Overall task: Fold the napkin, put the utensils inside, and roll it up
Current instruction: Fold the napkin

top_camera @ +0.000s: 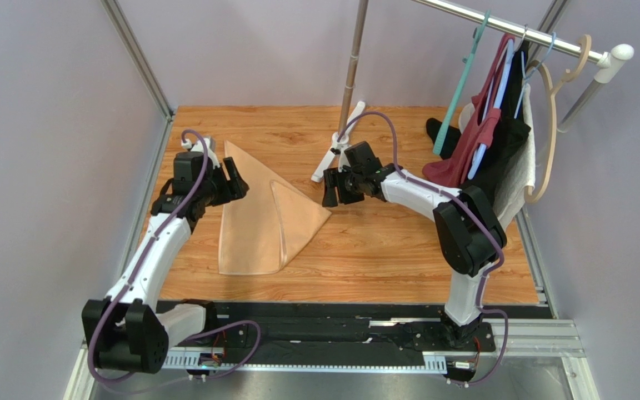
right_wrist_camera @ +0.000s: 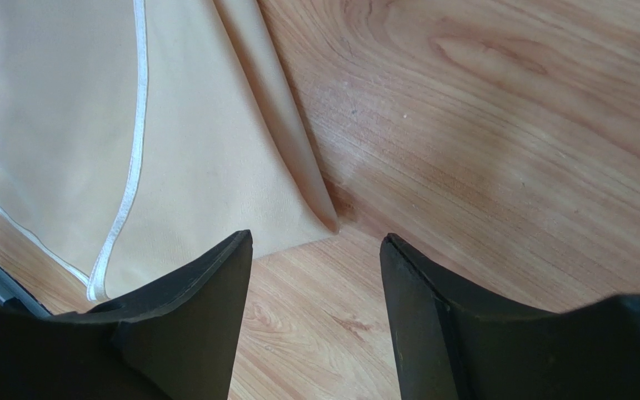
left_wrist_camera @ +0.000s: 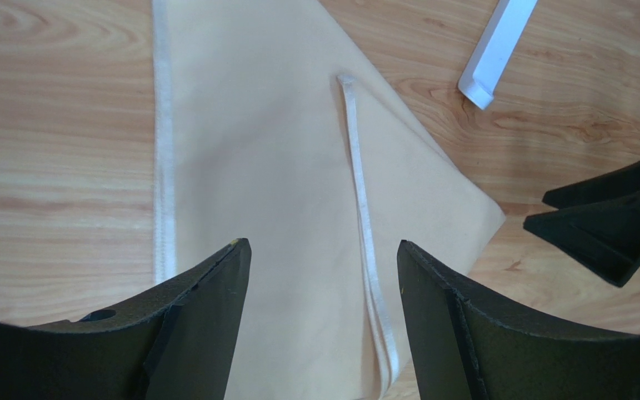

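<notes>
Napkin point(top_camera: 265, 221) cloth is laid flat on the wooden table point(top_camera: 398, 250). In the overhead view it is found at about 9 o'clock from the table's middle, 12 o'clock being taken as the far edge. The napkin is folded into a rough triangle. A short edge is turned toward 6 o'clock, one corner is pointed toward 3 o'clock, and the apex is directed toward 12 o'clock. A second layer is marked by a white hemmed edge that is run across the upper face.

The left gripper point(top_camera: 236, 179) is held over the napkin's 10 o'clock side, close to the long left hem. Its jaws are spread wide and nothing is clasped between them. In the left wrist view only flat cloth is seen in the gap. The cloth is not touched by the fingertips.

The right gripper point(top_camera: 330, 190) is placed at the napkin's 3 o'clock corner. Its jaws are likewise parted, with nothing gripped. In the right wrist view bare wood is seen between the fingers, and the cloth corner is found just ahead of the gap.

Farther off, at 12 o'clock from the right gripper and near it, the white foot point(top_camera: 332, 154) of a metal pole point(top_camera: 352, 67) is rested on the wood. At 2 o'clock from the table's middle, dark red, black and white garments point(top_camera: 499, 142) are hung on hangers from a rail point(top_camera: 507, 25).
</notes>
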Robot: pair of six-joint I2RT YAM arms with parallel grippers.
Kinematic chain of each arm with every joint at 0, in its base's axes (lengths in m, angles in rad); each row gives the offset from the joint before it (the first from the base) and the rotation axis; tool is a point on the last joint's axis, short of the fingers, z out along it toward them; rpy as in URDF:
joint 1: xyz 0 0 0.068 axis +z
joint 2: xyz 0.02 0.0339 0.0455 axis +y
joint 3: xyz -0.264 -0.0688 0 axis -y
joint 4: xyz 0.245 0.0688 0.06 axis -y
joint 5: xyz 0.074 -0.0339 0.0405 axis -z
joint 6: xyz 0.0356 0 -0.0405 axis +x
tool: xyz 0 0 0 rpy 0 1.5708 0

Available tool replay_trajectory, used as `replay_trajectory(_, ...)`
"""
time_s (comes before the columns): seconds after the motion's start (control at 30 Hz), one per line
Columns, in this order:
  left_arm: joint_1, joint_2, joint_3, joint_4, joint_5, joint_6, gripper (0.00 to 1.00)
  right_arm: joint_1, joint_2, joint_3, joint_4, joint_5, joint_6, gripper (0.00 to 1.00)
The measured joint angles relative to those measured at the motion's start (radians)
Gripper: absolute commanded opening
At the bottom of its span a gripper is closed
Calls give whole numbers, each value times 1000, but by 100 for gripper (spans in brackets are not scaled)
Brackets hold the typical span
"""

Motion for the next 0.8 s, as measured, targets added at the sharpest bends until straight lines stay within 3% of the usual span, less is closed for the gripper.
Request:
replay_trajectory(0.33, -4, 336, -134, 232, 95, -316, 78, -50, -11, -65, 134, -88, 43, 62)
replay_trajectory(0.8, 26, 468, -133, 346, 76, -451, 79, -60, 3, -95, 243, -129, 97, 62)
